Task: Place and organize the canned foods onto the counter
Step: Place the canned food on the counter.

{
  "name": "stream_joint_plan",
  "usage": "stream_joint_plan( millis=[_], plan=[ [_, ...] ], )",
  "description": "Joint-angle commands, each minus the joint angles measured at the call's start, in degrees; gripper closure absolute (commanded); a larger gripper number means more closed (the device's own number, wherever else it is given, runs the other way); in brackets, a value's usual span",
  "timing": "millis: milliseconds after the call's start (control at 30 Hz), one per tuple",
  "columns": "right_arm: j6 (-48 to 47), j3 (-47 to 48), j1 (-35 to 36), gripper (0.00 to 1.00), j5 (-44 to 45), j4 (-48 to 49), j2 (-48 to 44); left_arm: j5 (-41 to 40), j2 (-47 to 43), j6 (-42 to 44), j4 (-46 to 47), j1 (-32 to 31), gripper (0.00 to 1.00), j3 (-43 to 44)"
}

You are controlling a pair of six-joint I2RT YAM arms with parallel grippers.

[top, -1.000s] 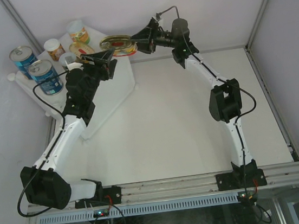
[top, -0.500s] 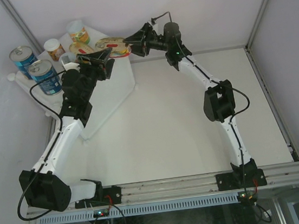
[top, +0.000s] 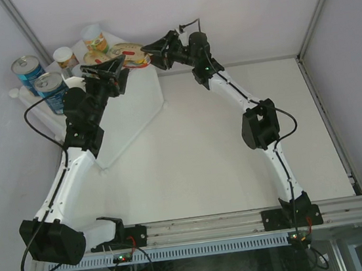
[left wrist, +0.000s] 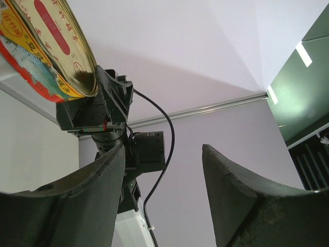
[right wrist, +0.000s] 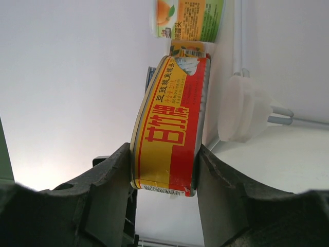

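Observation:
My right gripper (top: 149,51) is shut on a flat oval red-and-yellow tin (top: 128,53), held above the back edge of the counter (top: 135,108), a large white box at the far left. In the right wrist view the tin (right wrist: 172,123) sits on edge between both fingers of that gripper (right wrist: 163,154). Just left of it my left gripper (top: 115,71) hangs over the counter, open and empty (left wrist: 164,170); from there I look down at the tin (left wrist: 46,46). Two tall blue cans (top: 27,68) (top: 50,89), a small can (top: 64,57) and an orange-labelled can (top: 94,39) stand on the counter.
The orange-labelled can (right wrist: 190,18) stands just beyond the held tin. A round white corner knob (right wrist: 239,110) of the counter is beside the tin. White walls close in behind and to the left of the counter. The flat tabletop (top: 235,148) spreads to the right.
My right gripper has carried the oval tin leftwards, over the counter's back part. The left arm has drawn back to the left, still open.

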Motion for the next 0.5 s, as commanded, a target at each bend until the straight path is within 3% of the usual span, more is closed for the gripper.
stream_joint_plan(
  millis=[0, 467],
  plan=[
    [-0.6, 2.7, 0.5, 1.00, 4.8, 5.7, -1.4, 1.3, -0.9, 0.4, 1.6, 0.5, 0.34, 3.3],
    [-2.5, 1.1, 2.5, 1.00, 12.7, 4.9, -3.0, 0.3, 0.5, 0.3, 2.6, 0.4, 0.35, 3.6]
  ],
)
